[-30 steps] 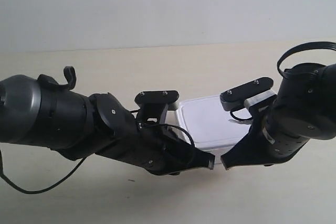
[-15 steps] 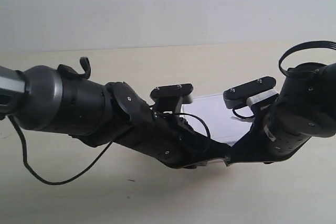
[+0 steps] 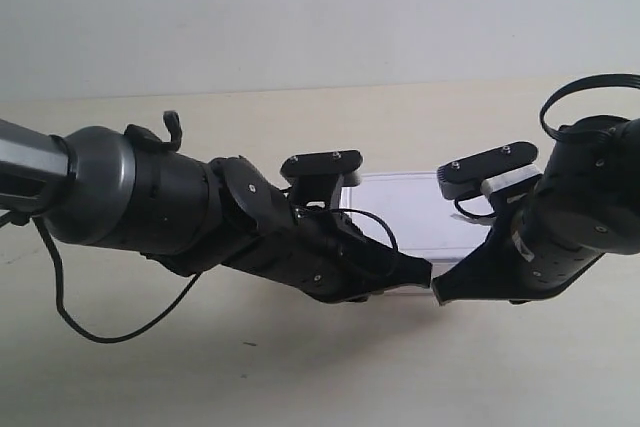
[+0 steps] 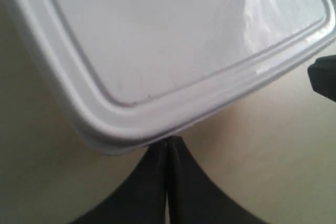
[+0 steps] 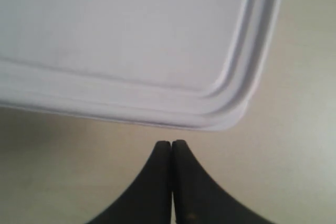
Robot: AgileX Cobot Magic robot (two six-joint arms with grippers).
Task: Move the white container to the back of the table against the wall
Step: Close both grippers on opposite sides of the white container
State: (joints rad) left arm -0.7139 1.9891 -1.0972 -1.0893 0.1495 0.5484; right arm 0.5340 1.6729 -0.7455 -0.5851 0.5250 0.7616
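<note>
1. left fingers (image 4: 168, 150) are pressing together, tips sitting right at the rim of the white container (image 4: 173, 40).
2. right fingers (image 5: 171, 153) are pressing together too, tips stopping just short of the rim beside a rounded corner.
3. the white container is lying on the desk (image 3: 300, 377) just ahead of both, apart from the wall (image 3: 300, 7) beyond.

container (image 3: 410, 212) on table (image 3: 300, 377) | left gripper (image 4: 168, 141), right gripper (image 5: 171, 144) at its front edge

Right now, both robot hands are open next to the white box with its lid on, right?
No, both are shut. The left wrist view shows the left hand with fingers pressed together by the white container, and the right wrist view shows the right hand the same.
</note>
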